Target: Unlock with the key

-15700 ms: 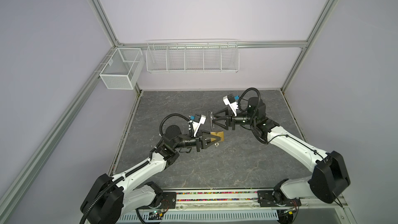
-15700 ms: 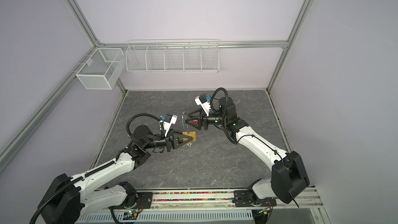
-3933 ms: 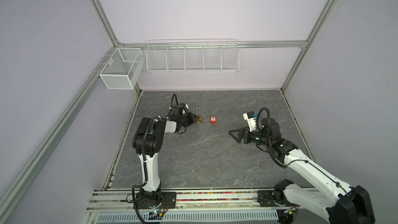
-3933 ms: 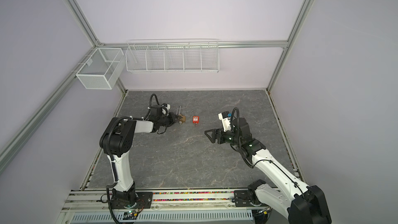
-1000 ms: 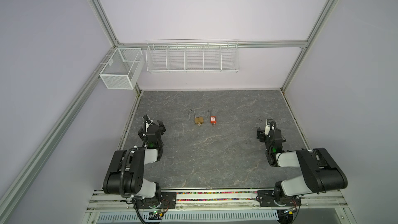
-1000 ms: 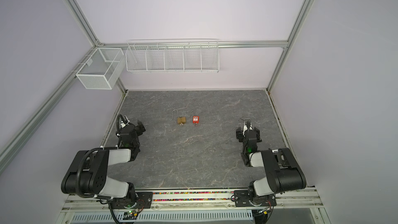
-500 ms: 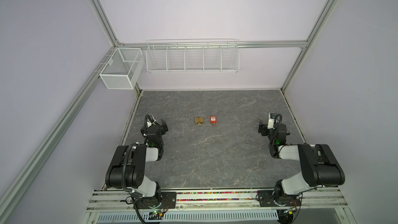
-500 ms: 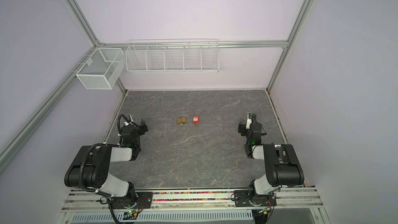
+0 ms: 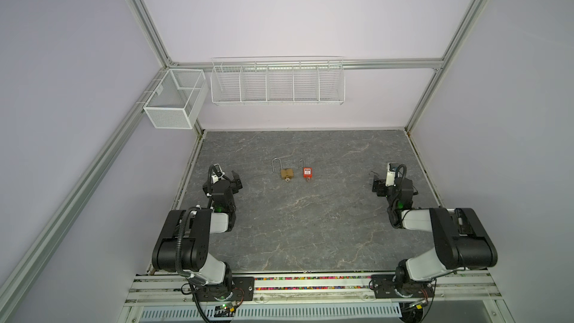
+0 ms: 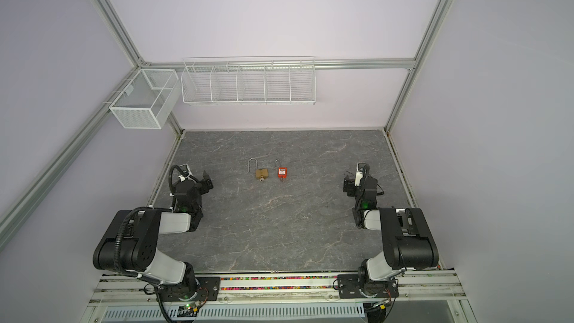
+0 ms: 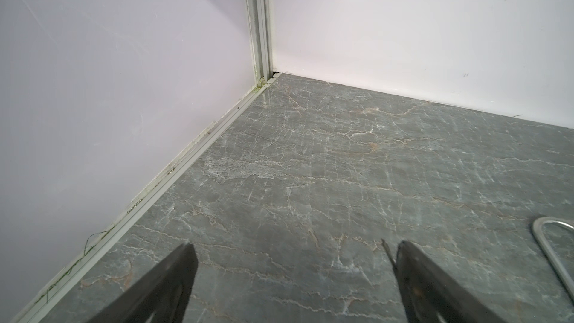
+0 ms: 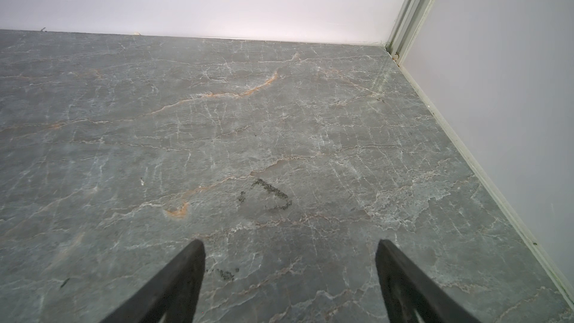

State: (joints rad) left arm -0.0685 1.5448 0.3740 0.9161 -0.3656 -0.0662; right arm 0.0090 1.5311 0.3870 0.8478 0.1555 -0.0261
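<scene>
My left gripper (image 11: 295,250) sits well left of the brass padlock (image 9: 287,174), jaws spread, holding nothing. The padlock's shackle (image 11: 551,221) looks swung clear of the body, with the key (image 9: 289,179) in it, so I judge unlocking done. Just right lies a red padlock (image 9: 307,172); well right, my right gripper (image 12: 290,245) gapes empty

The brass padlock (image 9: 287,174) is dull metal, its shackle (image 9: 275,164) shiny steel; the red padlock (image 9: 307,172) beside it looks plastic; the tabletop (image 9: 310,228) is smooth, stone-veined.
</scene>
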